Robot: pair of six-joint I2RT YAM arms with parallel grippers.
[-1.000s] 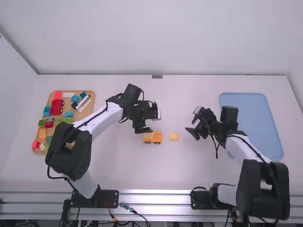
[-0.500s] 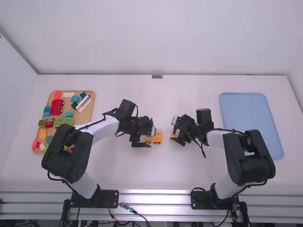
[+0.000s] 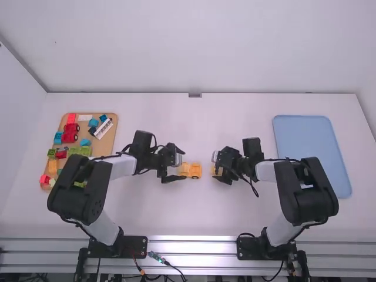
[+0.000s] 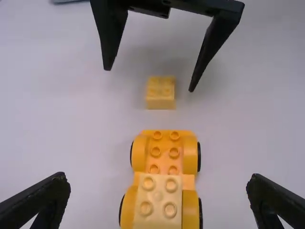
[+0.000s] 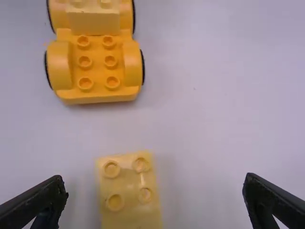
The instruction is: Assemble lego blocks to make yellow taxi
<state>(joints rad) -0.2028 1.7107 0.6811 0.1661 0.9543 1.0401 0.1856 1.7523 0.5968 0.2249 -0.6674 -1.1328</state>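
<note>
High view: right of the wheeled base (image 3: 196,171), a loose block (image 5: 129,195) is bracketed by the open right gripper (image 5: 155,183); the left gripper (image 4: 158,183) is spread too. Pickup is apparently readied; centred closing is needed.

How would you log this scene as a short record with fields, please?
Car base: yellow, wheeled, on the white table
Fitted on it: pale yellow two-by-two brick, at one end
Loose part: pale yellow two-by-two brick, apart from the base
Left gripper: jaws open, at the base's bricked end
Right gripper: jaws open, at the loose brick
Left side: tan board with mixed coloured blocks
Right side: blue tray
</note>
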